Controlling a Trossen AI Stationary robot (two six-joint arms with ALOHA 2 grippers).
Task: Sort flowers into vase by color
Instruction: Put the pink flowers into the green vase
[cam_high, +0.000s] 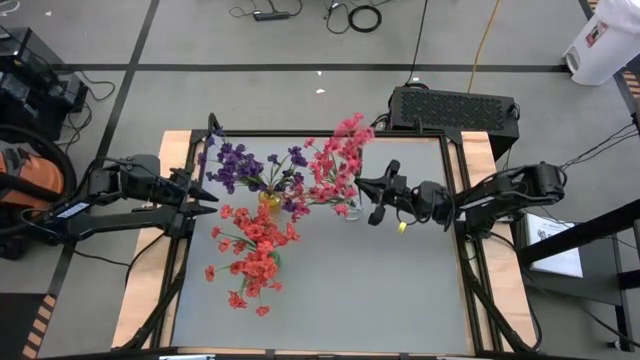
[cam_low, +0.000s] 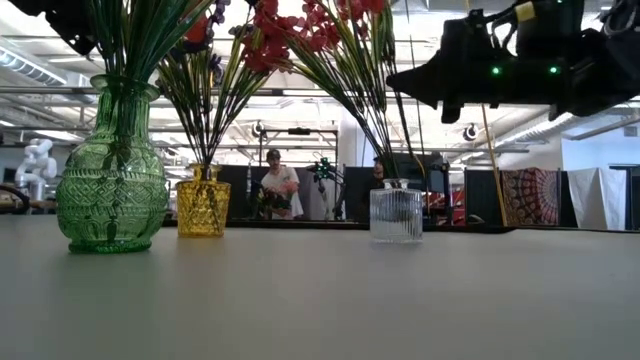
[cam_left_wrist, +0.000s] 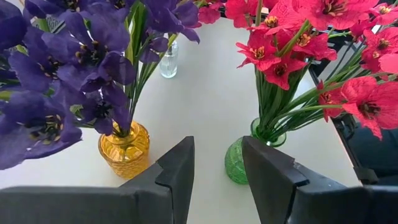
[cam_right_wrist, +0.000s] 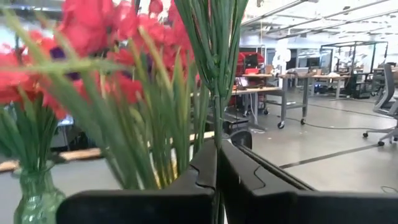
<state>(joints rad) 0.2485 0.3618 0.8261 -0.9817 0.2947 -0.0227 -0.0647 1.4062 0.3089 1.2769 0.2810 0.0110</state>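
Pinching green stems: right gripper (cam_right_wrist: 216, 180) clenched on pink flowers (cam_high: 340, 160) over clear vase (cam_low: 396, 212) | stems upright, vase straight below | left gripper (cam_left_wrist: 216, 171) released, waits beside yellow vase (cam_left_wrist: 125, 149) | right wrist shows the grip; high view hides it.
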